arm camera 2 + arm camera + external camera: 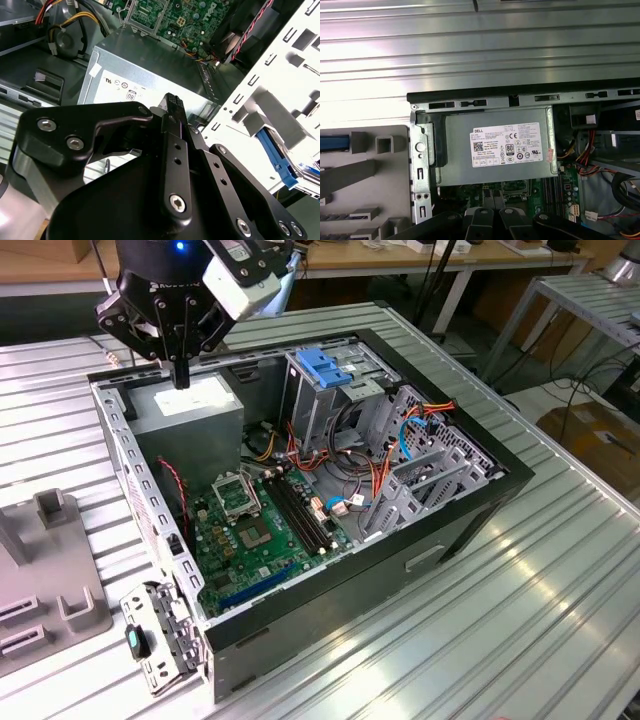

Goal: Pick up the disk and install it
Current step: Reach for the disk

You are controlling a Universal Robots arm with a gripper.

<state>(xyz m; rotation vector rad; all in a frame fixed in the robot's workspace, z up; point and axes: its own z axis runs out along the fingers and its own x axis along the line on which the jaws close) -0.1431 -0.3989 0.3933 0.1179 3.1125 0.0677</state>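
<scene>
Closest to the wrist cameras, we see the gripper (180,378), built of matte black links joined by silver bolts. Its two slim fingers (173,107) are pressed together with nothing between them, and the tip of one carries a ribbed pad. The fingers point down at one grey sheet-metal power-supply box (455,165), which bears one white sticker (506,145). We cannot tell whether they touch the box.

Past the box lies one green motherboard (250,540) with a square metal socket. Red, orange, yellow and blue cables run loosely beside it. Beyond it in the exterior view stands a bare metal cage (318,410) topped by one blue plastic latch (325,365). All of this sits inside one open black computer case (480,502), which lies on its side on a ribbed aluminium table (520,640).

Outside the case, past its perforated rear panel (135,475), a blocky grey holder (50,580) rests on the table at the exterior view's left. In both wrist views a blue plastic rail shows in that holder. We take it for the edge of the disk (277,160), well apart from the gripper and mostly hidden.
</scene>
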